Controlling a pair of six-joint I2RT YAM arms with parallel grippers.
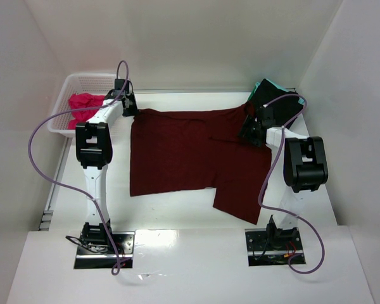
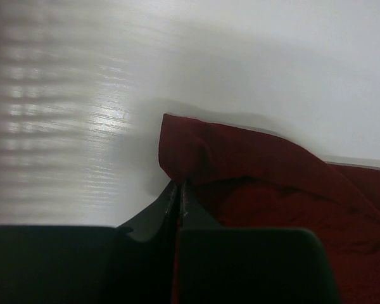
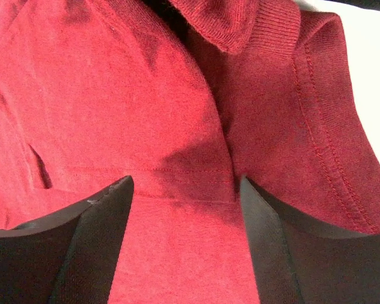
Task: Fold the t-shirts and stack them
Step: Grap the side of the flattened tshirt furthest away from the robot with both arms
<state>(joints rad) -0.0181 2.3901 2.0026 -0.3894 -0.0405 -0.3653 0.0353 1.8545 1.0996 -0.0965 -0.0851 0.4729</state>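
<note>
The dark maroon t-shirt (image 1: pixel 190 155) lies spread over the middle of the table, one flap hanging toward the near right. My left gripper (image 1: pixel 130 109) is at its far left corner and is shut on that corner of the cloth (image 2: pixel 196 152); a strip of maroon shows between the closed fingers. My right gripper (image 1: pixel 250 132) is open at the shirt's far right edge, its fingers (image 3: pixel 107 209) spread just above the maroon cloth (image 3: pixel 145 114) near a hem seam. A bright pink t-shirt (image 1: pixel 82 104) lies in the basket. A black t-shirt (image 1: pixel 275 101) on a teal one (image 1: pixel 266 84) sits at the far right.
The white lattice basket (image 1: pixel 73 85) stands at the far left, right beside my left arm. White walls close in the table at the back and on both sides. Purple cables loop from both arms.
</note>
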